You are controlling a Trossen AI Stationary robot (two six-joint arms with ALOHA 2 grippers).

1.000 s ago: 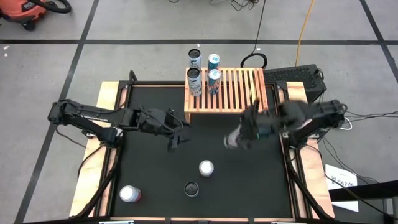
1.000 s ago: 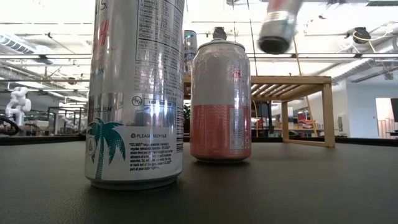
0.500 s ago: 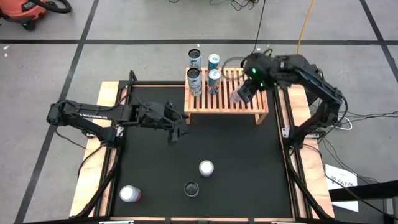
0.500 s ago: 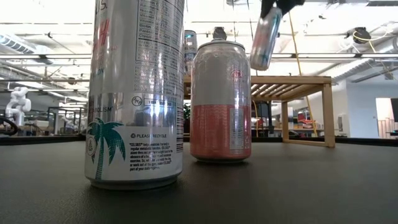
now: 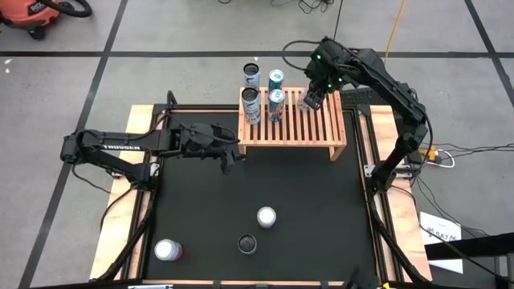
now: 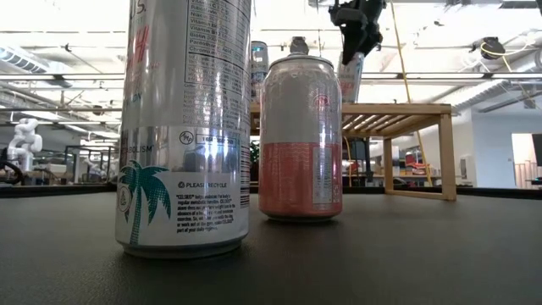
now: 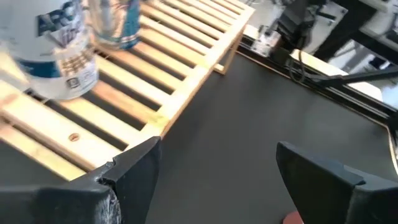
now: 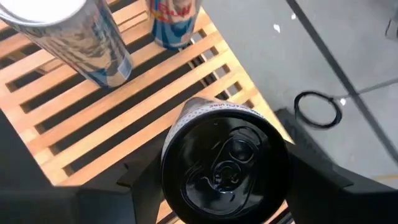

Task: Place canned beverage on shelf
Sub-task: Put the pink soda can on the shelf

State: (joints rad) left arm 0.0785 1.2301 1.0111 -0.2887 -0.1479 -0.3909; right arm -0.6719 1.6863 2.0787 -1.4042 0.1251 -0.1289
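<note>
Can (image 8: 224, 165) is clamped in right gripper (image 5: 310, 99) fingers over shelf (image 5: 317, 128); should be lowered upright, base across slats, clear of standing cans (image 5: 276, 104); left gripper (image 5: 227, 156) fingers apart, empty but moving.

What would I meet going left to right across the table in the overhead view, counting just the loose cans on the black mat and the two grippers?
Silver-topped can near the front-left corner → left gripper → dark-topped can → white-topped can → right gripper holding a can over the shelf.
</note>
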